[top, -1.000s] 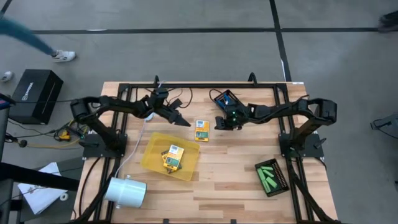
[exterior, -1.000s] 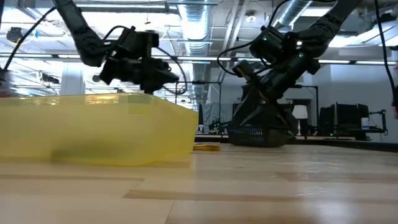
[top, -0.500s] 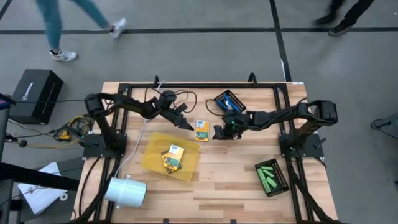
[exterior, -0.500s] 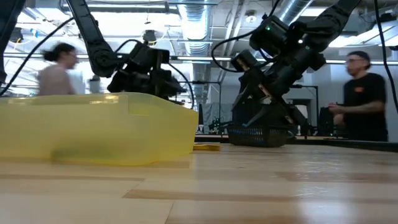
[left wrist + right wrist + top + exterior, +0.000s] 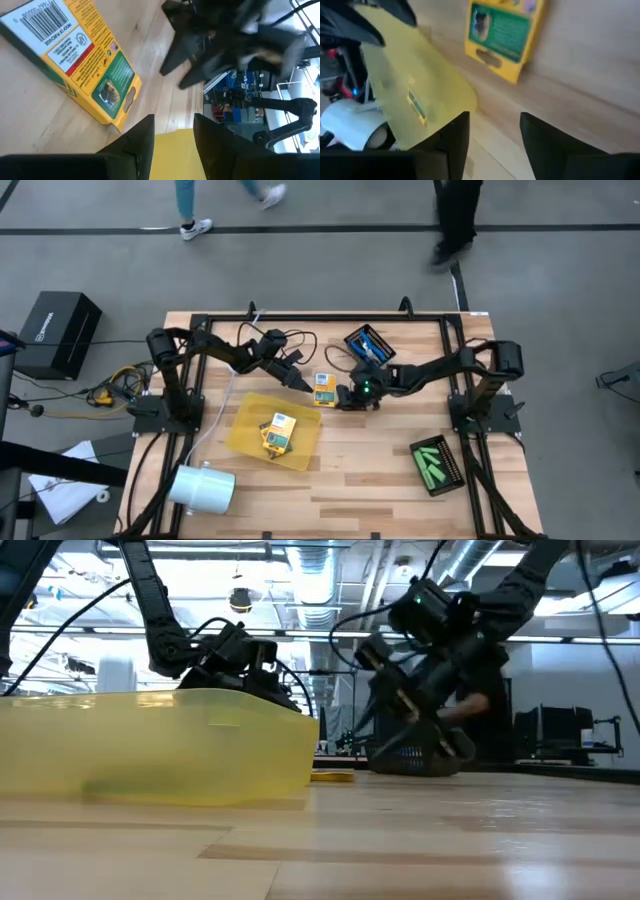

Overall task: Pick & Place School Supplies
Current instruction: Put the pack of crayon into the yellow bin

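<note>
Both grippers converge on the loose crayon box (image 5: 323, 388) lying flat on the table (image 5: 380, 470). The left gripper (image 5: 303, 382) hangs just beside the box's near edge, fingers parted, nothing between them. The right gripper (image 5: 345, 396) sits on the box's far side, also spread and empty. A second crayon box (image 5: 277, 432) rests in the yellow tray (image 5: 245, 420) just below the left gripper. A second ago the left fingers were pinched shut and farther from the box; the right arm was back by the mesh tray of scissors (image 5: 366, 344) and has since reached in.
</note>
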